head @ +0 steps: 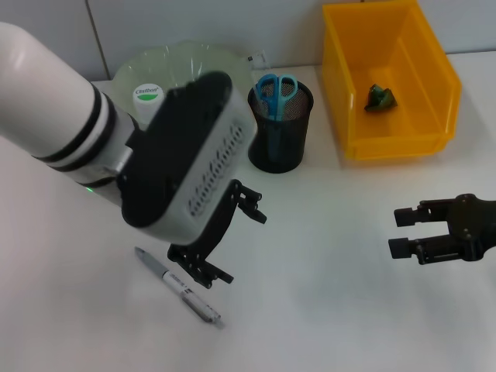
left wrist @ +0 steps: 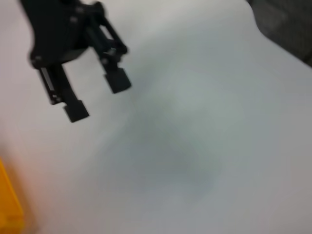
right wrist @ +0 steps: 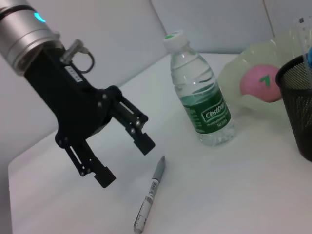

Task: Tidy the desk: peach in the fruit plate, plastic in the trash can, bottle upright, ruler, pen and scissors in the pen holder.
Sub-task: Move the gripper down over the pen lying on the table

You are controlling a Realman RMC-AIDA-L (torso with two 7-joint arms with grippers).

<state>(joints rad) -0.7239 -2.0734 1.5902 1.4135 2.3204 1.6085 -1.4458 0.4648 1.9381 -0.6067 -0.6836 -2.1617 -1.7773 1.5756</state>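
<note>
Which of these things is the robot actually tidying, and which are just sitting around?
Part of the job: pen, scissors, pen holder, bottle, peach, fruit plate, yellow trash can holding plastic, left claw.

Just there: white desk, idle right claw.

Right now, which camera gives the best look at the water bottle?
The right wrist view: the water bottle stands upright there, cap to base in plain sight. The head view shows only its cap behind the left arm. The left wrist view shows none of it.
</note>
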